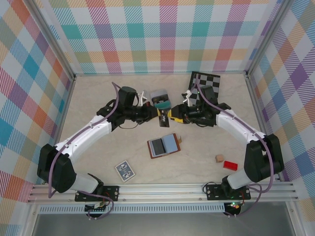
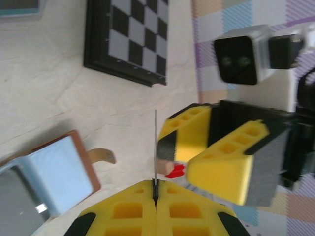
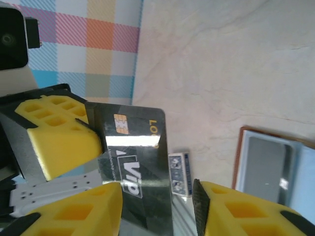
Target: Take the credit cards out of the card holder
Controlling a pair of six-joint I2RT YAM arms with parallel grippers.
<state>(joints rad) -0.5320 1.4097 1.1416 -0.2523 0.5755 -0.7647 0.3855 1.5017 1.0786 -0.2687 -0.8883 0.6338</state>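
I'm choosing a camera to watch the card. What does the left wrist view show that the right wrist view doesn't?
Left wrist, not right: the chessboard and the snap tab. Right wrist, not left: the face and chip of the credit card, plus a blue-patterned pack. Both: the open card holder and that card, clamped by the left gripper, edge-on from the left wrist.

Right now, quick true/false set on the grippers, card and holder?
1. The left gripper is shut on the credit card. True.
2. The right gripper clamps that card too. False: its jaws stand apart, with a gap beside the card.
3. The card holder is snapped shut. False: it lies open, pockets up.
4. The checkerboard lies at the far right. True.
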